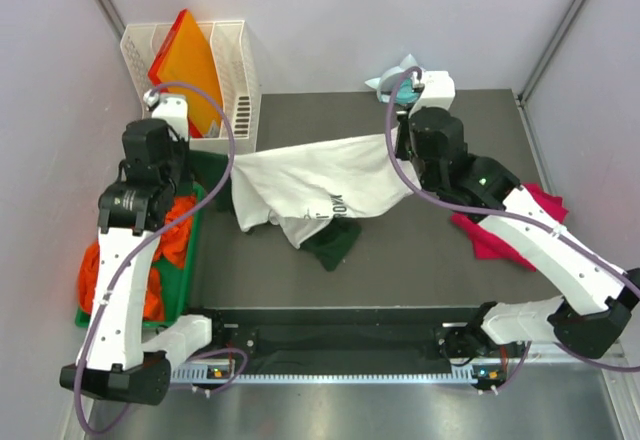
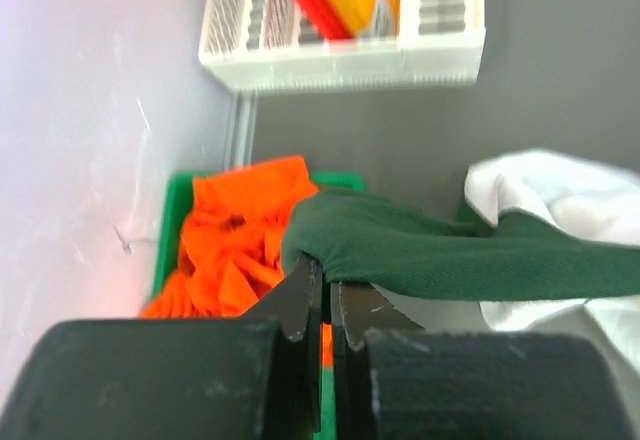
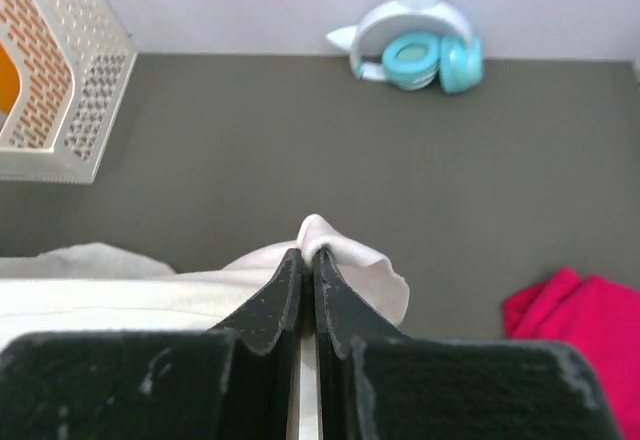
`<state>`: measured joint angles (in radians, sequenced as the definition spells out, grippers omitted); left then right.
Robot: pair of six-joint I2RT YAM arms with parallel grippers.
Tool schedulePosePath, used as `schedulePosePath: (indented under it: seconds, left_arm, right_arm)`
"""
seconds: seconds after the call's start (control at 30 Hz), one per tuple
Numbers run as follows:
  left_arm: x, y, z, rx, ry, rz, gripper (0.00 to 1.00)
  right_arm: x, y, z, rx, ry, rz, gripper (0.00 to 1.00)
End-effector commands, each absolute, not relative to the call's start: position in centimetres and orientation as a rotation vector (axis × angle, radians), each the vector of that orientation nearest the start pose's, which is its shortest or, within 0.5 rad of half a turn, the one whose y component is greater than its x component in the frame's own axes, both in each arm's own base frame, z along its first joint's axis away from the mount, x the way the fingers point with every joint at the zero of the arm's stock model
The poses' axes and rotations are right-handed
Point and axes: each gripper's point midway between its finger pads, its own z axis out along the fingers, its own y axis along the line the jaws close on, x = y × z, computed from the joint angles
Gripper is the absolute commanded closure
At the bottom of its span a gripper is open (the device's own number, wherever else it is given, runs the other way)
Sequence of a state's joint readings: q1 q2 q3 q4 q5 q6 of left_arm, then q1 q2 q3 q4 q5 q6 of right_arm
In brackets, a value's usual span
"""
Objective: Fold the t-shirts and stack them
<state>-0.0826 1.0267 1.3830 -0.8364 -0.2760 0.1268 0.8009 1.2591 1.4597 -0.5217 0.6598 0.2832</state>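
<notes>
White t-shirt (image 1: 320, 185) pinched in the right gripper (image 3: 308, 254); its green part clamped in the left gripper (image 2: 324, 278)

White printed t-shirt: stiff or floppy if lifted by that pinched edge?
Probably floppy: the white printed t-shirt sags in folds away from the right gripper shut on its edge. Likely light, as a narrow pinch holds it. It may drag its dark green part along.

The white t-shirt (image 1: 320, 180) carries black lettering; its green part is plain. The shirt heap (image 1: 178, 232) is bright orange, the crumpled shirt (image 1: 480, 240) magenta
</notes>
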Motion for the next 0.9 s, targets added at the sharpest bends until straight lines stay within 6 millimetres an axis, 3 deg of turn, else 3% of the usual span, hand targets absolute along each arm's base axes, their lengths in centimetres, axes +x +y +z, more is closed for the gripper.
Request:
schedulePosePath:
  seconds: [0.0,0.07,0.1,0.17,0.2,0.27,0.3,0.37,0.4,0.47,0.6,0.87]
  left_arm:
    - [31.1,3.2,41.5,-0.016,1.821,0.303,1.00]
    - [31.4,3.2,44.7,-0.023,1.752,0.297,1.00]
    - [31.1,3.2,47.1,-0.034,1.696,0.288,1.00]
    - [31.6,2.9,48.8,-0.022,1.664,0.275,1.00]
    - [31.1,2.8,51.2,-0.028,1.607,0.266,1.00]
    - [31.6,2.6,52.8,-0.020,1.580,0.254,1.00]
    - [31.0,2.6,54.9,-0.026,1.532,0.247,1.00]
    - [31.5,2.4,56.3,-0.023,1.507,0.237,1.00]
    - [30.8,2.3,58.1,-0.026,1.462,0.228,1.00]
    - [30.4,2.2,59.3,-0.023,1.428,0.218,1.00]
    - [27.7,1.5,62.0,0.003,1.328,0.175,1.00]
    - [20.1,1.9,67.0,-0.023,1.140,0.152,1.00]
  right_arm:
    - [30.9,13.3,46.2,0.102,1.630,0.053,1.00]
    - [30.3,12.3,48.3,0.106,1.595,0.043,1.00]
    - [29.8,11.5,50.3,0.125,1.559,0.046,1.00]
    - [29.0,10.2,53.0,0.160,1.508,0.048,1.00]
    - [28.7,9.8,53.8,0.154,1.495,0.033,1.00]
    - [27.8,8.4,56.3,0.189,1.445,0.034,1.00]
    - [27.6,7.9,56.9,0.175,1.436,0.004,1.00]
    - [26.6,6.6,58.7,0.202,1.398,0.003,1.00]
    - [26.3,6.3,59.2,0.199,1.390,-0.003,1.00]
    - [25.6,5.5,59.8,0.210,1.377,0.006,1.00]
    - [23.3,3.9,60.6,0.217,1.340,0.059,1.00]
    - [19.6,-0.3,63.8,0.254,1.255,0.062,1.00]
